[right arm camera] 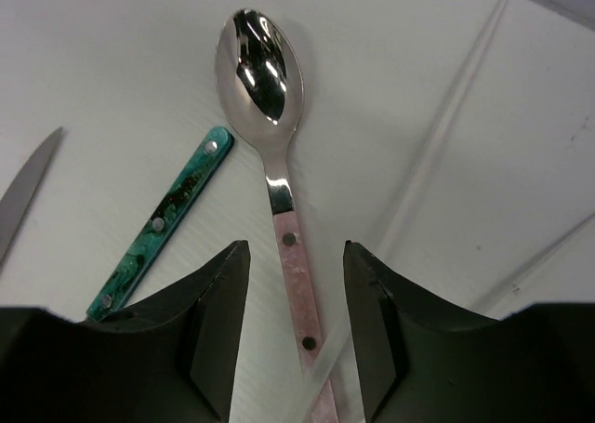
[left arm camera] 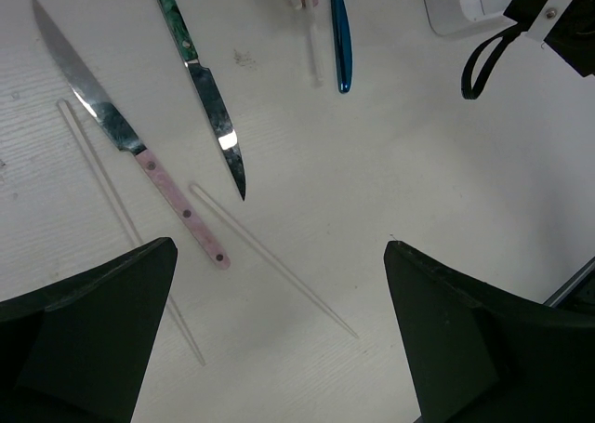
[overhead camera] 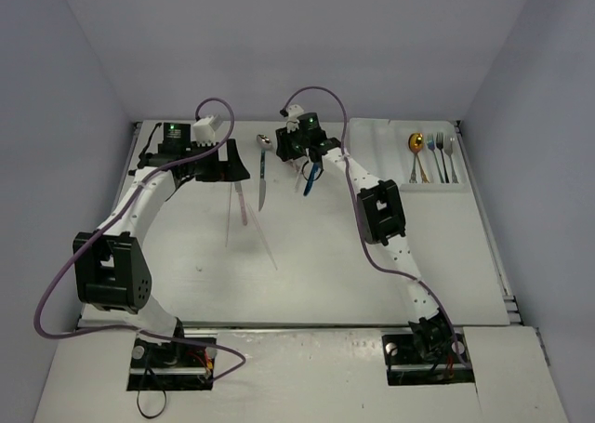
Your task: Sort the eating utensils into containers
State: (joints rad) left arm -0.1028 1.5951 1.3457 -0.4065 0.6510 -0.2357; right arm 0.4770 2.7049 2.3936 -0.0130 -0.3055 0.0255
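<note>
A pink-handled spoon point(right arm camera: 296, 284) lies on the table, its silver bowl point(overhead camera: 264, 141) pointing away. My right gripper point(right arm camera: 296, 248) is open, low over the spoon, one jaw on each side of the pink handle with a gap on both sides. A pale stick point(right arm camera: 446, 125) crosses the handle near the jaws. The teal-handled knife point(left arm camera: 200, 79), the pink-handled knife point(left arm camera: 139, 149), two pale sticks point(left arm camera: 270, 260) and a blue utensil point(left arm camera: 342, 33) lie loose. My left gripper point(left arm camera: 279, 246) hangs wide open above the sticks, holding nothing. The white tray point(overhead camera: 372, 139) sits at the back right.
The tray holds a gold spoon point(overhead camera: 416, 144) and several other utensils point(overhead camera: 439, 158) in its right compartments. The teal handle point(right arm camera: 163, 223) lies just left of my right jaws. Grey walls close in the table on three sides.
</note>
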